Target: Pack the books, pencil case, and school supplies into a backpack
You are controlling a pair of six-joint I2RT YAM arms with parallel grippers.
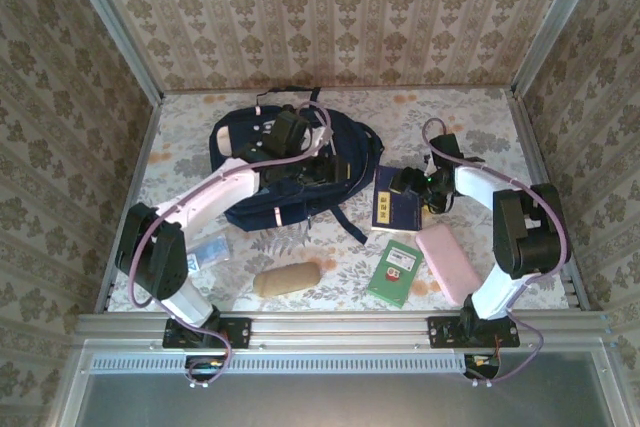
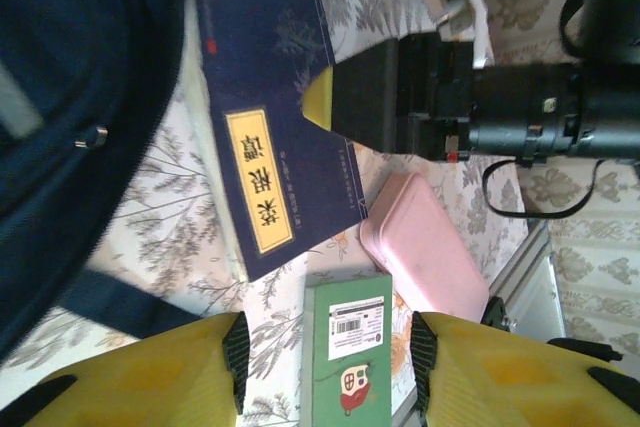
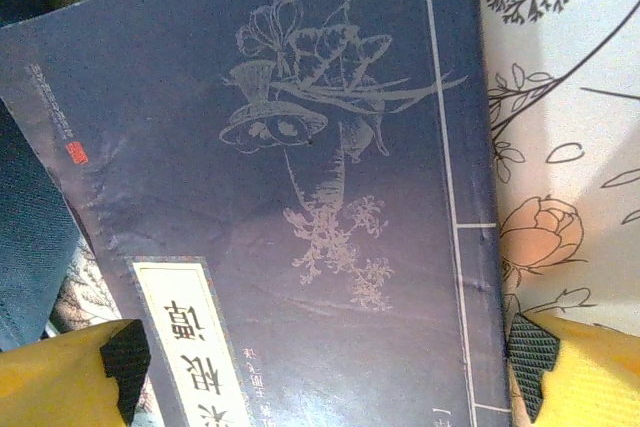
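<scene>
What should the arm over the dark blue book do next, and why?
Probably lower the right gripper and close on the navy book. Its open fingers hang above the cover, one near each long edge, and the book lies flat on the table beside the backpack, not yet packed.

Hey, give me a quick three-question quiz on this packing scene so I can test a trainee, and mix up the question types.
1. True or false: the green book lies outside the backpack.
2. What sits beneath the open right claw? A) navy book B) green book C) backpack
3. Name the colour of the case lying beside the green book.
Key: 1 true; 2 A; 3 pink.
</scene>
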